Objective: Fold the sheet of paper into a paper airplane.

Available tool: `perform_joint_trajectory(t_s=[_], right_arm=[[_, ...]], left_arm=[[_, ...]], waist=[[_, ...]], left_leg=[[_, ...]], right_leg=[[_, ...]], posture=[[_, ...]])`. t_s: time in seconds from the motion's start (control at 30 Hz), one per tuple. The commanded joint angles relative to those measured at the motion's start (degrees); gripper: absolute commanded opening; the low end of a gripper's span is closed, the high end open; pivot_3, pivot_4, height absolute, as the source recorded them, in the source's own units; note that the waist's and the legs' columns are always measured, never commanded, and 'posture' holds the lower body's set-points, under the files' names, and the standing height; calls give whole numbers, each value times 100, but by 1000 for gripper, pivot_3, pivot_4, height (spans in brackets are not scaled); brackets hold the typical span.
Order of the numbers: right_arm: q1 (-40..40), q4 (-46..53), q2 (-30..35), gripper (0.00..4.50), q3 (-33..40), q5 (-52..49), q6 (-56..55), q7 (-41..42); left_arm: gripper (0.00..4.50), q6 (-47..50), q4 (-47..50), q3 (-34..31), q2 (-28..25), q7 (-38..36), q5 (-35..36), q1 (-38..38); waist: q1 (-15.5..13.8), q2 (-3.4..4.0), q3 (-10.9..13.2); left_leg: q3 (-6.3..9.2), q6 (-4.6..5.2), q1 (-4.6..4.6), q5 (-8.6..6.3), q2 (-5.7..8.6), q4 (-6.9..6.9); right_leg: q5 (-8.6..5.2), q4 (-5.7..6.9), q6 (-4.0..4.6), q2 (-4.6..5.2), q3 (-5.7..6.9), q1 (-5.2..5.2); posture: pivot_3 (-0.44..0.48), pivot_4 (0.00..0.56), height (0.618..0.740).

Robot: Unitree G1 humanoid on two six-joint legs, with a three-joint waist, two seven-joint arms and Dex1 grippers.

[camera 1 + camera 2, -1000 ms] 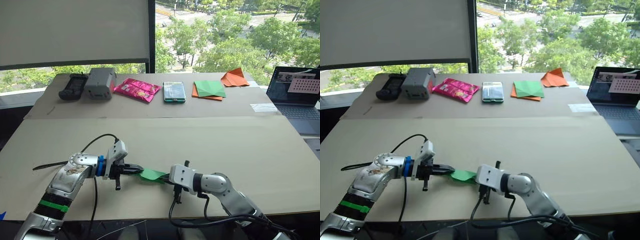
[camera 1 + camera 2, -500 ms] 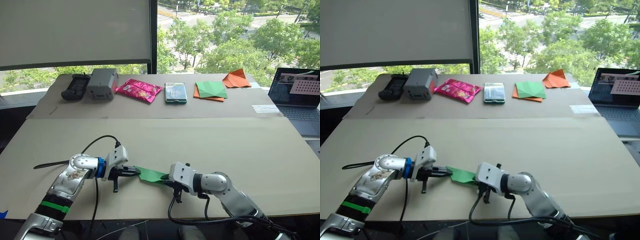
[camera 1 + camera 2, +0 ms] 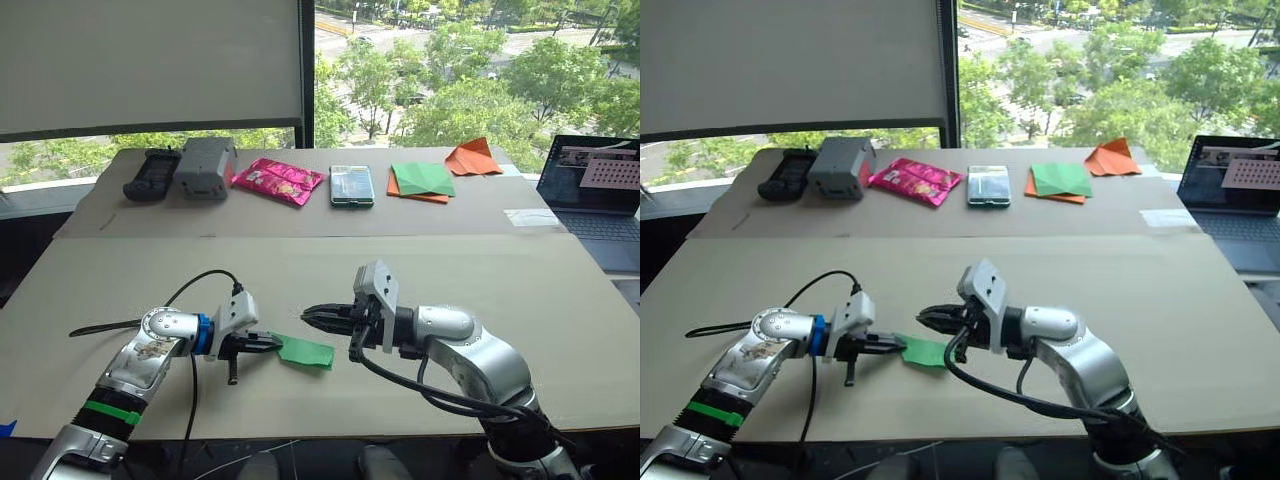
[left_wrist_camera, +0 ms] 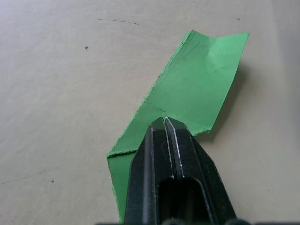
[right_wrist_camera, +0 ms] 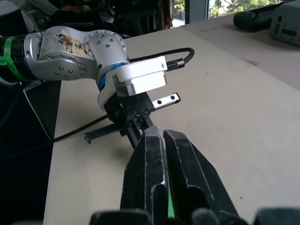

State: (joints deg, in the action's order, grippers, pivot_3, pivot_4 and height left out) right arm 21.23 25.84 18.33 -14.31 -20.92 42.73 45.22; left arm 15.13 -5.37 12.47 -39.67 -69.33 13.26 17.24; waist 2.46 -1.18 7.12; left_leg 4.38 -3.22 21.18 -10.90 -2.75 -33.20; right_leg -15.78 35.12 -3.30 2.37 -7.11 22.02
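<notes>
Left gripper pinches the folded green paper flat on the table. Right gripper hovers above it, fingers closed, empty.

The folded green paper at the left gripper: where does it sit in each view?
Left eye view: paper, near table edge, centre-left.
Right eye view, same spot.
Left wrist view, beyond the closed fingers.
Right wrist view: can't make it out.
Shared landmark: left gripper.

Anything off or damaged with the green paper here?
The sheet of paper is a small folded strip pinched at one end by the left end effector. Its folded edges look ragged and misaligned, and the free end curls up off the table.
</notes>
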Motion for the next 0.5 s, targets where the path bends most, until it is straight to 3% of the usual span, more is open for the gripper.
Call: perform_joint_trajectory(t_s=[0.03, 0.23, 0.5], right_arm=[[357, -778, -219, 8, -610, 589, -19, -522], [400, -1363, -210, 8, -1386, 1197, -353, -613], [370, -1824, -260, 8, -1477, 1441, -466, -703]], left_arm=[[0, 104, -107, 102, -9, 40, -167, -41], [0, 171, -1, 68, -42, 47, -133, -78], [0, 211, 117, 36, -68, 75, -113, -178]], waist=[[17, 0, -6], [8, 7, -9], [18, 7, -11]], left_leg=[[-1, 0, -1, 0, 0, 0], [-2, 1, 9, 1, 0, 0], [-1, 1, 4, 1, 0, -2]], right_leg=[[0, 0, 0, 0, -1, 1], [1, 3, 0, 0, -1, 7], [1, 5, -1, 0, 0, 5]], posture=[[0, 150, 740], [0, 150, 740], [0, 150, 740]])
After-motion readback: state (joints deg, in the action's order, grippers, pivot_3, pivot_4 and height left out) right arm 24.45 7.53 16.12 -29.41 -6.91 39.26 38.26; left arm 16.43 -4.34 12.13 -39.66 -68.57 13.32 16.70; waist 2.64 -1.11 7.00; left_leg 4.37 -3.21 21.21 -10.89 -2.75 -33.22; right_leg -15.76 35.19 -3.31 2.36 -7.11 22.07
